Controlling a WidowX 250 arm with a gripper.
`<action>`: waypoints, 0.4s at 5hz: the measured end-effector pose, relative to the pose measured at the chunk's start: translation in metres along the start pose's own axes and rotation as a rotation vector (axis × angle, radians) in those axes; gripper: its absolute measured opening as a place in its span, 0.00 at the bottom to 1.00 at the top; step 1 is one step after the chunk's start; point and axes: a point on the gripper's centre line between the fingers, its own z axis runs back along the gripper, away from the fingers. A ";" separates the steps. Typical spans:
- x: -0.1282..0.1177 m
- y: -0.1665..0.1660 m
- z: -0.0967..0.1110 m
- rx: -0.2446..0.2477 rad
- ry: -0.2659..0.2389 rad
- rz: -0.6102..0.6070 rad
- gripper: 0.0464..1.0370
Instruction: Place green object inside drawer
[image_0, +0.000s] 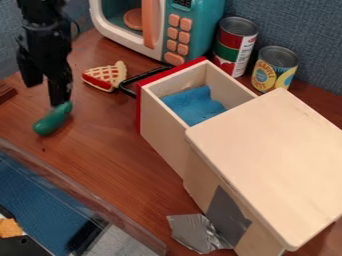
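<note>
Green object (51, 121) — long axis aslant, fat end toward view's lower left — pinched in the hand (60, 102)

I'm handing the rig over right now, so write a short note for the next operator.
Gripper: shut on the upper end of the green object, over the table beyond the drawer's red front; whether the object is clear of the tabletop, I cannot tell.
Drawer: pulled out, with a blue cloth inside.
Done: drawer open, green object gripped.
Left: bring it over the drawer, lower it in, let go. I'd lift well first, as the red front and black handle could catch it.
</note>
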 end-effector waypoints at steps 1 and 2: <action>0.001 -0.003 -0.002 -0.020 0.003 0.013 0.96; -0.012 -0.019 -0.014 -0.048 0.031 0.010 0.96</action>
